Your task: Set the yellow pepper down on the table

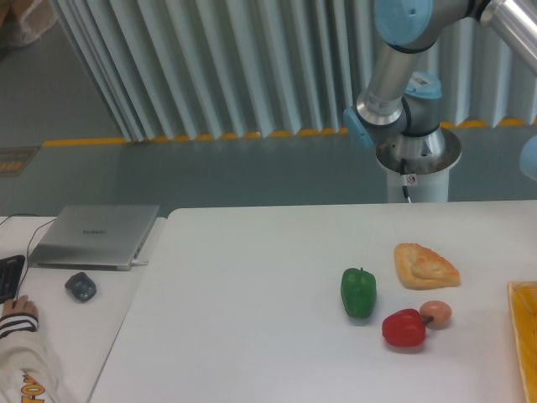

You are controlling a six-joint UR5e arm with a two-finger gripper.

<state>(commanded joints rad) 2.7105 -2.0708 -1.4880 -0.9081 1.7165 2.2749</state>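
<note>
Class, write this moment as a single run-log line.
gripper: out of frame | yellow pepper: not visible | table: green pepper, red pepper, pastry | tray: right edge

The robot arm [394,75] rises from its base, its end out of frame.

My jaws are out of frame; my arm [394,75] leaves the picture at the upper right. The yellow tray [525,336] is cut off by the right edge. At lower left, a person's hand [17,315] and a keyboard [8,277] are cropped by the left edge.
</note>
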